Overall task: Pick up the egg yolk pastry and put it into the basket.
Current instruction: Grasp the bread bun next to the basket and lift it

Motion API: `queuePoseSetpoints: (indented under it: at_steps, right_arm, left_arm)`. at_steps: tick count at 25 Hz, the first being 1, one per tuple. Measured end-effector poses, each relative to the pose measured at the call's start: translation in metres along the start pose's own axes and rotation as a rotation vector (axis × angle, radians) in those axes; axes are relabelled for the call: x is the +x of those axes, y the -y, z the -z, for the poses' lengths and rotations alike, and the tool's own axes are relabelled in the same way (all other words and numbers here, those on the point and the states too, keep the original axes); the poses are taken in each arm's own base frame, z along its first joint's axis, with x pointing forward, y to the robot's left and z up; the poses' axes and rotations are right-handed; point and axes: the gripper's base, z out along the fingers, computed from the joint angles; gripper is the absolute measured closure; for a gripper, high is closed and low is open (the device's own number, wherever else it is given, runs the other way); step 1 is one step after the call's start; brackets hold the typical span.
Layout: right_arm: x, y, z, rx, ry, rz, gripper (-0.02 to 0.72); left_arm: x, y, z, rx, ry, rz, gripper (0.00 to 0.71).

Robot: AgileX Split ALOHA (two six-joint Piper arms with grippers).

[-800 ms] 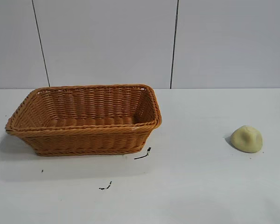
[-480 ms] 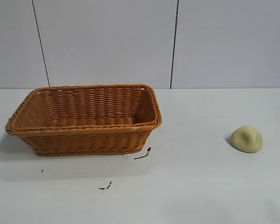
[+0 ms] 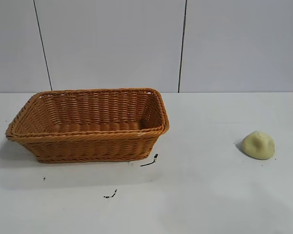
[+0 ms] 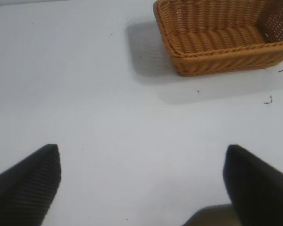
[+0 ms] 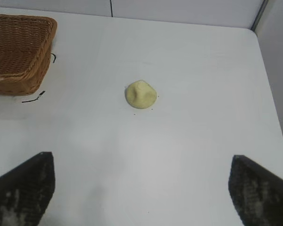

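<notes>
White table (image 3: 210,195), one basket (image 3: 88,141), one egg yolk pastry (image 3: 258,145), apart

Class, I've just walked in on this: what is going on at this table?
Nothing is being handled yet. The egg yolk pastry sits alone on the white table, well to the right of the empty wicker basket. The right gripper is open and looks toward the pastry from a distance. The left gripper is also open, away from the basket.

The basket (image 3: 88,124) sits on the table (image 3: 200,195) at left; the pastry (image 3: 258,145) lies well apart at right. Small dark marks (image 3: 149,162) lie just beside the basket.
</notes>
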Motion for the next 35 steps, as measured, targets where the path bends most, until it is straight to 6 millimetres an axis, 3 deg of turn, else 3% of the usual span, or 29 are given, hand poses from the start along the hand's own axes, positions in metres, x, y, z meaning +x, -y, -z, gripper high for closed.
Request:
queuePoseSetpoints:
  at_steps: [4, 10, 17, 22, 35]
  right_arm:
    - [-0.047, 0.0, -0.033, 0.001, -0.131, -0.001, 0.01]
    - [-0.106, 0.0, -0.108, -0.002, -0.31, -0.019, 0.01]
    - [-0.138, -0.002, -0.209, -0.003, -0.51, -0.016, 0.01]
    - [-0.134, -0.014, -0.266, -0.023, -0.601, 0.013, 0.01]
    - [-0.066, -0.014, -0.377, 0.0, -0.747, 0.002, 0.01]
  left_arm:
    - [0.0, 0.0, 0.0, 0.0, 0.0, 0.0, 0.014]
    - [0.0, 0.0, 0.0, 0.0, 0.0, 0.0, 0.014]
    - [0.0, 0.0, 0.0, 0.0, 0.0, 0.0, 0.014]
    - [0.0, 0.0, 0.0, 0.0, 0.0, 0.0, 0.014]
    - [0.0, 0.0, 0.0, 0.0, 0.0, 0.0, 0.014]
